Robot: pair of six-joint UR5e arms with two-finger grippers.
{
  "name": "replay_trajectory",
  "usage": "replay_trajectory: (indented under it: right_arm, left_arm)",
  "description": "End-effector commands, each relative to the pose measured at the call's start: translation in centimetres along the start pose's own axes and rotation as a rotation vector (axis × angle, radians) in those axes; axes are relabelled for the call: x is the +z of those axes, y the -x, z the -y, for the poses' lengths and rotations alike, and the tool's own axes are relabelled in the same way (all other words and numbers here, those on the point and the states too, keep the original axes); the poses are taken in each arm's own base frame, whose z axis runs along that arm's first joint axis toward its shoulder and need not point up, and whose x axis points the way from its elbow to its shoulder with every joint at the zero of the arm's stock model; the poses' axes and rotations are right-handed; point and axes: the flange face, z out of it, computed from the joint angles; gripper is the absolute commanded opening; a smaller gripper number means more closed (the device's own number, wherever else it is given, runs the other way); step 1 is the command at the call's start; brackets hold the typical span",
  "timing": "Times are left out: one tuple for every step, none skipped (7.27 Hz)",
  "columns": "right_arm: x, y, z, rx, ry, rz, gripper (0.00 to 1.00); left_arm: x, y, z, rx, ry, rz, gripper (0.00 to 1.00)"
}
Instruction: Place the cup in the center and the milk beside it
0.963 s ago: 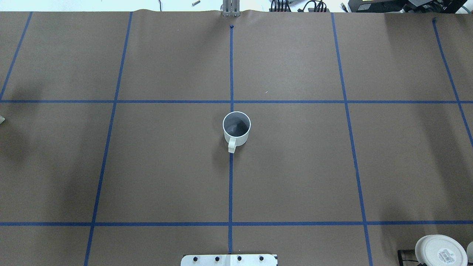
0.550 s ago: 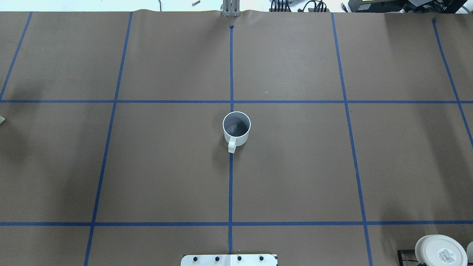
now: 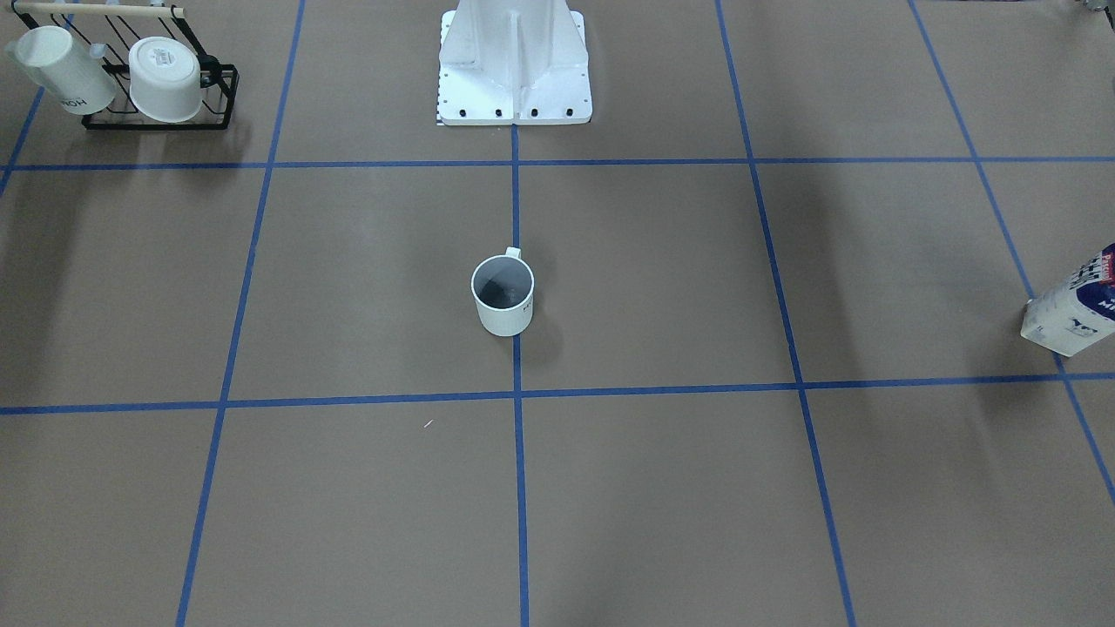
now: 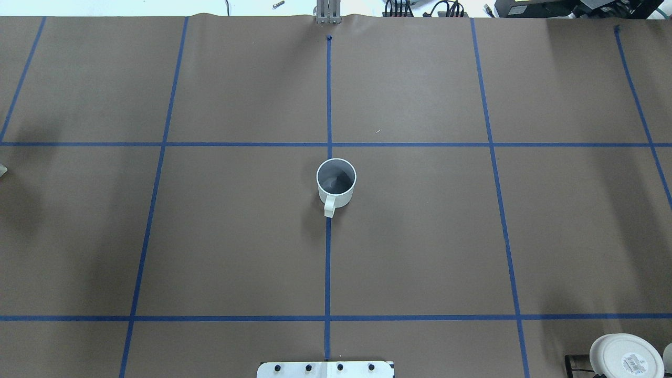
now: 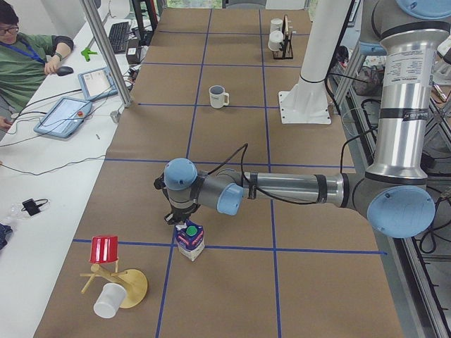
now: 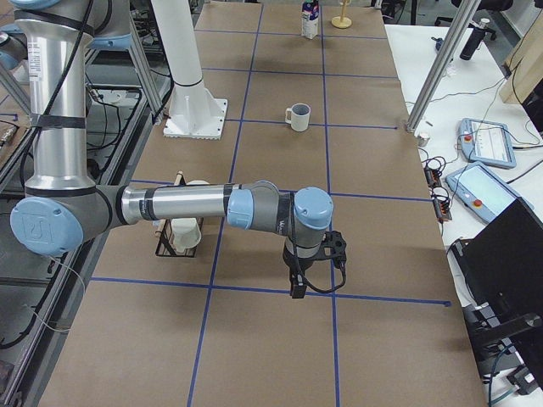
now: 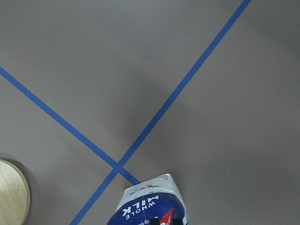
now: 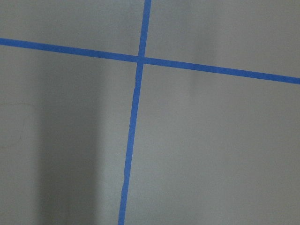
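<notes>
The cup (image 4: pixel 336 181), a small white mug with a grey inside, stands upright on the centre (image 4: pixel 367 231) of the brown paper, on the middle blue tape line; it also shows in the front view (image 3: pixel 503 294). The milk (image 5: pixel 190 241) stands upright far off on my left end of the table, at the front view's right edge (image 3: pixel 1076 305). My left gripper (image 5: pixel 177 218) hangs just above and behind the carton's cap; I cannot tell if it is open. My right gripper (image 6: pixel 299 284) points down over bare paper at the other end; it is open.
A black rack (image 3: pixel 139 78) with a taller white mug and a wide bowl-like cup stands near my right arm. A wooden stand with a red cup (image 5: pixel 106 250) and a white cup is beside the milk. The robot base (image 3: pixel 514 61) is behind the cup.
</notes>
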Motion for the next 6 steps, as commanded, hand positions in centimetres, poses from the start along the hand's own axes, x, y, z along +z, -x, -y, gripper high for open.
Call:
replay_trajectory:
  right_arm:
    - [-0.1, 0.0, 0.1, -0.005, -0.005, -0.001, 1.0]
    - [0.0, 0.0, 0.0, -0.007, -0.008, -0.001, 1.0]
    - [0.0, 0.1, 0.0, -0.007, -0.009, 0.008, 1.0]
    - [0.0, 0.2, 0.1, -0.007, -0.011, 0.015, 1.0]
    - [0.0, 0.2, 0.1, -0.007, -0.011, 0.017, 1.0]
    - [0.0, 0.2, 0.1, -0.007, -0.011, 0.017, 1.0]
  left_arm:
    - [-0.2, -0.6, 0.5, -0.04, -0.023, -0.069, 0.0]
    - [-0.9, -1.1, 1.2, -0.061, -0.02, -0.093, 0.0]
    - [-2.1, -1.7, 2.4, -0.076, -0.013, -0.097, 0.0]
    - [-4.4, -2.7, 4.7, -0.104, 0.001, -0.102, 0.0]
    - [-6.2, -3.8, 6.5, -0.118, 0.012, -0.105, 0.0]
    - [-7.9, -5.0, 8.2, -0.156, 0.006, -0.098, 0.0]
